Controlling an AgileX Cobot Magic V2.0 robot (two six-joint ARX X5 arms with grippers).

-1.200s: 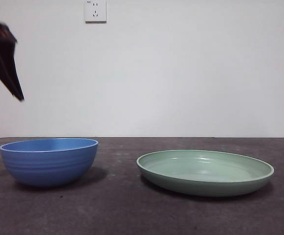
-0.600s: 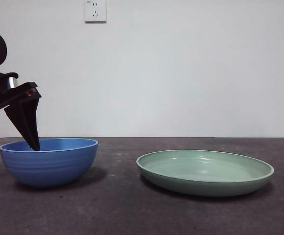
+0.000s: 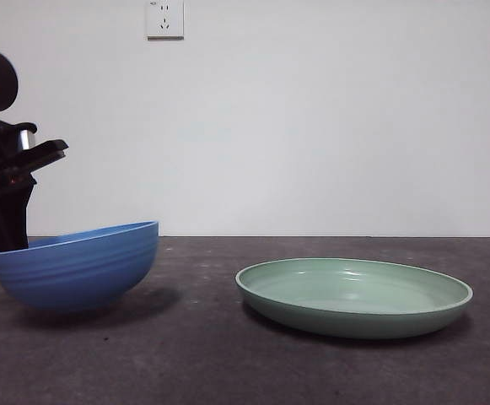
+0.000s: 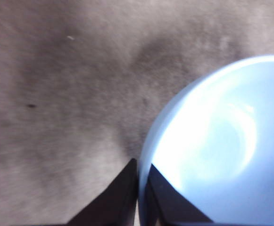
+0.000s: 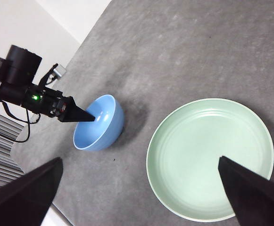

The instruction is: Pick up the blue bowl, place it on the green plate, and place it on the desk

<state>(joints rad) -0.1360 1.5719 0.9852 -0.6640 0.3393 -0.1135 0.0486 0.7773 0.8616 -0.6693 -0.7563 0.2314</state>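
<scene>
Left pincer (image 3: 4, 240): we find it at the far left of the front view, jaws closed on the near-side rim of the blue bowl (image 3: 76, 270), one jaw inside the wall, one outside, as the left wrist view confirms (image 4: 139, 188). The bowl is tilted, its gripped edge lower and the free rim raised toward the plate; we judge the base is just lifting off the counter (image 3: 228, 363), though whether it is fully clear we cannot tell

Key relation for the coming move: the green plate (image 3: 354, 297) lies to the right of the bowl across the counter, well apart, with bare surface between them. The bowl hangs off the plate-facing side of the pincer, so it leads the way on the transfer. The left arm is the nearer one and already holds the load

Right pincer (image 5: 141, 197): it waits high above, jaws spread wide and empty, looking down on both bowl (image 5: 99, 123) and plate (image 5: 210, 157)

We judge the off-centre rim grip may let the bowl swing or slip
</scene>
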